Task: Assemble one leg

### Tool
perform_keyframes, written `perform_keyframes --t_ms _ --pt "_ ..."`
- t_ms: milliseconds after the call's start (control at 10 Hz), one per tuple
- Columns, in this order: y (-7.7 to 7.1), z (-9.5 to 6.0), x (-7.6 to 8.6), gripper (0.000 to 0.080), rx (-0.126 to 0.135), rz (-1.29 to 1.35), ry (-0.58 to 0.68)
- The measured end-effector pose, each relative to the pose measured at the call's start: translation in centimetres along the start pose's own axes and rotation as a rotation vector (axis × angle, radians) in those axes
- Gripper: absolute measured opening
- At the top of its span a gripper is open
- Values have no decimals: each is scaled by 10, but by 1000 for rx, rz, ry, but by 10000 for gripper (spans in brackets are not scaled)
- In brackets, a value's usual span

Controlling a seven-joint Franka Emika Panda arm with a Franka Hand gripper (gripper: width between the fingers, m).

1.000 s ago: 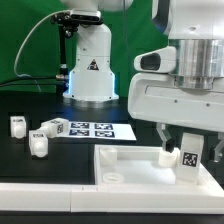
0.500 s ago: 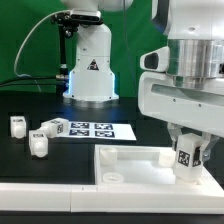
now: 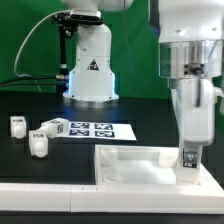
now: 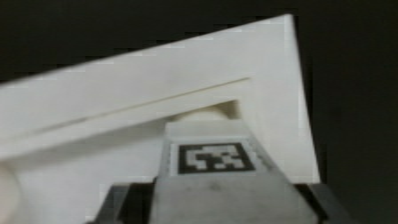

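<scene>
My gripper (image 3: 189,160) is shut on a white leg (image 3: 189,158) and holds it upright at the corner of the white square panel (image 3: 130,160) on the exterior view's right. In the wrist view the leg (image 4: 217,160) with its black-and-white tag fills the space between my dark fingers (image 4: 125,205), its end at the panel's corner (image 4: 214,75). Whether the leg touches the panel I cannot tell. Three more loose legs lie on the black table at the exterior view's left: one (image 3: 17,126), one (image 3: 52,127) and one (image 3: 38,146).
The marker board (image 3: 92,130) lies flat behind the panel. A white robot base (image 3: 90,65) stands at the back against a green backdrop. A white ledge (image 3: 45,195) runs along the front edge.
My gripper has turned about its vertical axis with the leg in it and is still at the same height at the panel's corner. The loose legs have not moved.
</scene>
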State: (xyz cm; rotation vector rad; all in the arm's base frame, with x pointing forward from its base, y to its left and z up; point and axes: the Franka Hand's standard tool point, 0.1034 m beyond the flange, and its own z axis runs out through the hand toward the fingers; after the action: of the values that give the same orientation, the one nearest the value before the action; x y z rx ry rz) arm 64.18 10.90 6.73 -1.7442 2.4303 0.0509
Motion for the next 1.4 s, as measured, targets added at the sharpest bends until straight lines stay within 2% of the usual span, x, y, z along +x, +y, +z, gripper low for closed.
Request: perform_keyframes --t_ms 300,400,500,600,700,1100,1300,1400 --pt "1 1 -1 284 -1 -33 1" --pt "0 1 1 438 -2 -205 0" --pt "-1 -1 2 438 -1 -409 -3" --pt "-1 -3 1 594 -3 -576 -9" --pt "2 -2 -1 632 -9 -665 -12" --pt "1 -1 2 649 -14 -966 4" --pt "5 0 3 649 -57 -1396 38" --pt "3 0 6 649 -59 -1487 37"
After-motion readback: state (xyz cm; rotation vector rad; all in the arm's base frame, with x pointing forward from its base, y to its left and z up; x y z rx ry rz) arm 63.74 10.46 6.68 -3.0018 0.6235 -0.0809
